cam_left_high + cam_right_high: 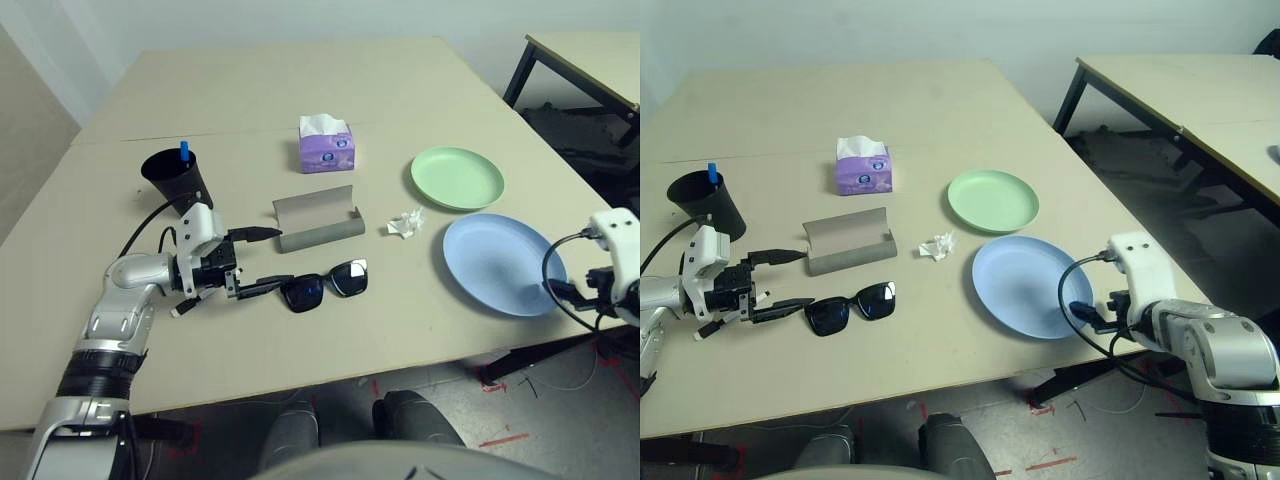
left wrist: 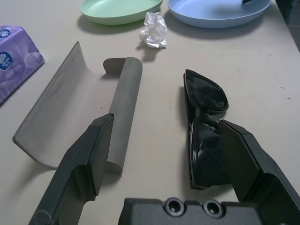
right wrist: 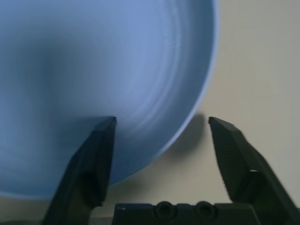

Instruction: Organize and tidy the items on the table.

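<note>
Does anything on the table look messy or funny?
Yes: a crumpled tissue lies loose between the open glasses case and the green plate, and the sunglasses sit outside their case.

Glossy black plastic sunglasses [image 2: 205,123] beside the spread left gripper [image 2: 164,140]; matt grey glasses case [image 2: 89,117], felt-like. Crumpled paper tissue [image 2: 153,31] beyond. Smooth plastic blue plate [image 3: 93,70].

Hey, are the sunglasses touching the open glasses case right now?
Apart. The left wrist view shows a strip of bare table between the sunglasses and the glasses case; the left eye view shows that gap too.
</note>
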### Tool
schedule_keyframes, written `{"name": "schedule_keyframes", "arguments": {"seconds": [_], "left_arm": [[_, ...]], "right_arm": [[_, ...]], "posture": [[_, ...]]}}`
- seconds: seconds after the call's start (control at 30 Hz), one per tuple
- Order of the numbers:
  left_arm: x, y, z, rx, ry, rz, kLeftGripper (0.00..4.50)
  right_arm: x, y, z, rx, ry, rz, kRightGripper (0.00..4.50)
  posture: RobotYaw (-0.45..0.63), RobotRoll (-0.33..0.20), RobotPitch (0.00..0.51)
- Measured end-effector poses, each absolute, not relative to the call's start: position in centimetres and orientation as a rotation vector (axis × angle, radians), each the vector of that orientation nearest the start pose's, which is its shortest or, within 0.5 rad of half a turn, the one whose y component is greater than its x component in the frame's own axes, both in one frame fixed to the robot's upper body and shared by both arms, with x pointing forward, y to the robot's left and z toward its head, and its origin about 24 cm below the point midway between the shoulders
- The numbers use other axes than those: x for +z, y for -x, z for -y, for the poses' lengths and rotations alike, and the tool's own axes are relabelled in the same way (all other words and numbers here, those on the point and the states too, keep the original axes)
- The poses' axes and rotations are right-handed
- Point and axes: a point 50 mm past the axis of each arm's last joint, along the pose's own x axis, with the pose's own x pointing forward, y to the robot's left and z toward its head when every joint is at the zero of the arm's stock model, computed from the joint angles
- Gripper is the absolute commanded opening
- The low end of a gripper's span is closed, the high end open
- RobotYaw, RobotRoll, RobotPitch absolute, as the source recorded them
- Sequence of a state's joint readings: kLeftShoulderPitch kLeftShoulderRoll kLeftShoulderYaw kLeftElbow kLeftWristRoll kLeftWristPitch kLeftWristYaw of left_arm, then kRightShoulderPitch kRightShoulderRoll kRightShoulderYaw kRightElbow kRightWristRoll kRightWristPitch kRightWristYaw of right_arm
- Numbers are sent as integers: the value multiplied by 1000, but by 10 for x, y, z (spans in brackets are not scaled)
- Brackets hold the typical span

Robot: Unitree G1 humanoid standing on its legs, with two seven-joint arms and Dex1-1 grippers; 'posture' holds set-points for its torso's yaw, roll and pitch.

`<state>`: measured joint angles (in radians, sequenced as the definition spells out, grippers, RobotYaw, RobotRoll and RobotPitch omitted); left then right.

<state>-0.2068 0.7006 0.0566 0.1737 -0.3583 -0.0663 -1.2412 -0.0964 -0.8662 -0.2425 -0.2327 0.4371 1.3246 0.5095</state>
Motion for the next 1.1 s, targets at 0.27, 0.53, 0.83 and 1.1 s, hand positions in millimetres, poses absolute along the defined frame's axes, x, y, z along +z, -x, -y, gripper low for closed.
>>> {"name": "schedule_keyframes", "arguments": {"seconds": [0.27,0.53,0.83,1.1], "left_arm": [[109,-260,-244,-1112,-382,-64,4500],[113,-260,-244,-1106,-400,-61,4500],[119,-261,-242,-1109,-413,-56,4500],[122,-260,-241,-1103,-419,-56,4500]], "right_arm": [[117,-230,292,193,61,-890,17],[136,-235,289,247,-18,-824,17],[178,-277,261,328,-292,-601,17],[196,-324,253,142,-373,-484,17]], "posture": [[-111,0,33],[-118,0,36],[-114,0,38],[-77,0,42]]}}
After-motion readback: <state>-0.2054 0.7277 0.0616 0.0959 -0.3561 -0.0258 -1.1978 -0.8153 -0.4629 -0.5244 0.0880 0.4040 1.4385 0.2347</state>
